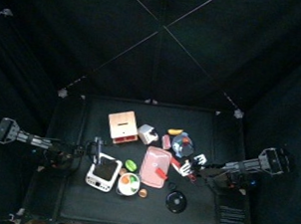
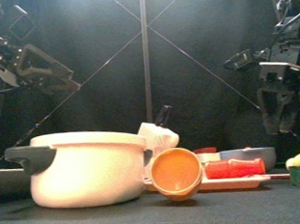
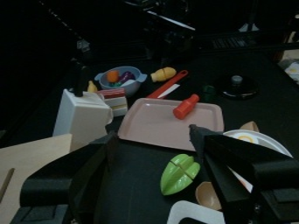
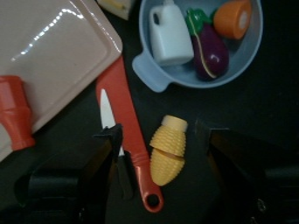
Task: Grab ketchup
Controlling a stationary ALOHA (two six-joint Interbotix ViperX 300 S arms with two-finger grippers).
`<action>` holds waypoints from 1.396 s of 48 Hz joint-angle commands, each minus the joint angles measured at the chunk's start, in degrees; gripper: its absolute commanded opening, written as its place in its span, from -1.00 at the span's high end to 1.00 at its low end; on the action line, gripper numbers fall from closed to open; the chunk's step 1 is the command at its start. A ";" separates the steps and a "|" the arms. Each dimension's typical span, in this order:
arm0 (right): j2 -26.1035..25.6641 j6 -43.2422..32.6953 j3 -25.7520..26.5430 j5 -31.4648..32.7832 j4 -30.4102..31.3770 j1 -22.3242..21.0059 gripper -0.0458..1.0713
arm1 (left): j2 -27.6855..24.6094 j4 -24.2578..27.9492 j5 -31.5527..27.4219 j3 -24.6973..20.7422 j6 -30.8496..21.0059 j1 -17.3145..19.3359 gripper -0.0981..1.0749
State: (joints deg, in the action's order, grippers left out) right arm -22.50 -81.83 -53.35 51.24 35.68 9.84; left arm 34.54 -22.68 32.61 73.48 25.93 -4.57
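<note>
Right fingers (image 4: 163, 175): spread apart, holding nothing; they hover over the table (image 4: 263, 105) with the yellow corn cob (image 4: 170, 149) lying in the gap between them.
Red-handled knife (image 4: 126, 131): flat on the table, its handle running just beside the corn and close to one right finger; the red blade (image 4: 105, 109) points away from the fingers toward the tray.
Ketchup bottle (image 4: 14, 109): red, lying on its side on the pink tray (image 4: 52, 52), off beyond one right finger and apart from both; untouched. From the left wrist it shows as a red bottle (image 3: 187, 106) on the tray's far part, ahead of the left fingers.
Blue bowl (image 4: 176, 74): straight beyond the right fingers, past the corn; it holds a white bottle (image 4: 173, 39), a purple eggplant (image 4: 212, 54) and an orange piece (image 4: 233, 16).
Left fingers (image 3: 152, 171): held wide, gripping nothing, raised over the table near side of the tray.
Green leaf-shaped piece (image 3: 179, 172): on the table between the left fingers, close in front of them.
White box (image 3: 84, 114): upright, beyond one left finger, beside the tray.
</note>
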 commanded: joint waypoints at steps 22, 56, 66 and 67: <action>2.81 -0.09 7.47 -9.32 4.92 0.35 -0.81 | 0.00 0.00 0.53 -0.53 0.00 0.00 -0.86; 22.59 0.53 13.01 -19.78 4.92 5.01 -0.81 | 0.00 0.00 0.18 -0.26 0.00 -0.09 -0.86; 24.35 0.44 13.18 -19.25 4.92 4.66 -0.76 | -0.09 0.00 0.18 -0.26 -0.09 -0.09 -0.86; 24.43 0.44 13.10 -19.16 4.92 4.66 -0.74 | 0.00 0.00 0.18 -0.26 -0.09 -0.09 -0.86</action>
State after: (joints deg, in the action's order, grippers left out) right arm 2.81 -81.39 -41.31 31.82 40.43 14.68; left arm 34.54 -22.68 32.52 73.83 25.93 -4.57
